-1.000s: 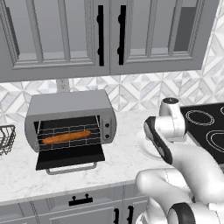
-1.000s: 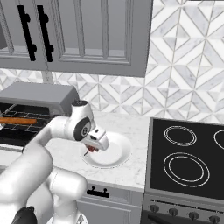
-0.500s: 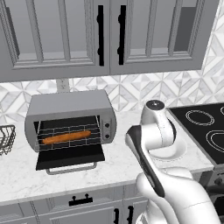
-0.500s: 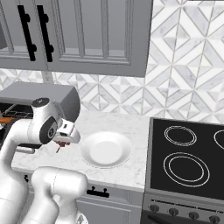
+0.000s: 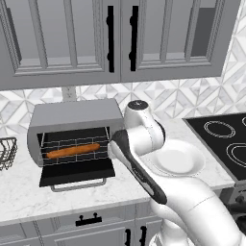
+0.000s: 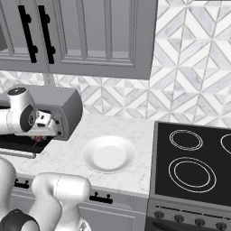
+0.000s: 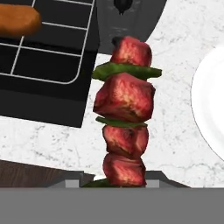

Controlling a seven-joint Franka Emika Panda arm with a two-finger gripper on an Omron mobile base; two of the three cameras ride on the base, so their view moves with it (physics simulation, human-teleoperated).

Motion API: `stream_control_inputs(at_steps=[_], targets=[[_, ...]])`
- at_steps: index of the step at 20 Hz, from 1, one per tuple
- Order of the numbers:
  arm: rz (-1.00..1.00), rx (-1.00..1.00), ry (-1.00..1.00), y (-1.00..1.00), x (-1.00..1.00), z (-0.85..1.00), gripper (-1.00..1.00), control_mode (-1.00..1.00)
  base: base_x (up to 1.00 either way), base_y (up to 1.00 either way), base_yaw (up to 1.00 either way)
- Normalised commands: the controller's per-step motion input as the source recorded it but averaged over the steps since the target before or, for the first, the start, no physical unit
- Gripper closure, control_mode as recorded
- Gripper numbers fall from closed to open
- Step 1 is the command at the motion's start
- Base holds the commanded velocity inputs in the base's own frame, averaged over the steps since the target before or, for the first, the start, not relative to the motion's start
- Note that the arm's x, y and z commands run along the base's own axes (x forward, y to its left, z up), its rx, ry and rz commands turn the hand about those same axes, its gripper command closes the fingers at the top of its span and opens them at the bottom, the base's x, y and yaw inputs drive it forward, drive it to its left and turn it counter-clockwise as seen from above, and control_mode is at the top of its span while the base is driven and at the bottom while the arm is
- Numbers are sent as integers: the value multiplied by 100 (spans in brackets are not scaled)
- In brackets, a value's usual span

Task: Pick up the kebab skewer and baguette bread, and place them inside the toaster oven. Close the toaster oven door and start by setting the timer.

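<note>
Since one second ago the arm has swung from the white plate (image 6: 109,154) toward the toaster oven (image 5: 72,116). Half a second ago the gripper was between plate and oven; the gripper (image 6: 44,133) is now at the oven's right front corner, above the table (image 6: 67,155). The base cameras have not shifted: cabinets (image 5: 120,38) and stove (image 6: 194,164) hold the same positions.

The fingers are closed on the kebab skewer (image 7: 126,127). In the hand view the skewer rises from between the fingers toward 12 o'clock, with red meat chunks and green slices alternating.

The toaster oven door (image 5: 77,172) is lowered open. The baguette bread (image 5: 73,150) lies lengthwise on the wire rack (image 5: 72,146) inside the oven.

View differences:
- Left base view: the whole baguette bread and oven interior are visible; the arm covers the oven's right side. A wire basket (image 5: 6,153) sits at 9 o'clock.
- Right base view: the skewer shows as a small red patch under the gripper.
- Hand view: one end of the baguette bread shows at 10 o'clock, the plate rim at 3 o'clock, a dark knob (image 7: 123,5) at 12 o'clock.
</note>
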Motion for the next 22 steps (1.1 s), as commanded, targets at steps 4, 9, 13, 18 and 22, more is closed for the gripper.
stream_control_inputs(at_steps=[4, 9, 13, 18, 22], targets=[[-1, 5, 7, 79, 17, 11, 100, -100, 0, 0, 0], [-8, 9, 0, 41, 5, -1, 100, -100, 0, 0, 0], [-6, 6, -6, 0, 1, -32, 100, -100, 0, 0, 0], [-2, 0, -4, 0, 16, -39, 100, -100, 0, 0, 0], [0, 0, 0, 9, 58, 2, 100, -100, 0, 0, 0]])
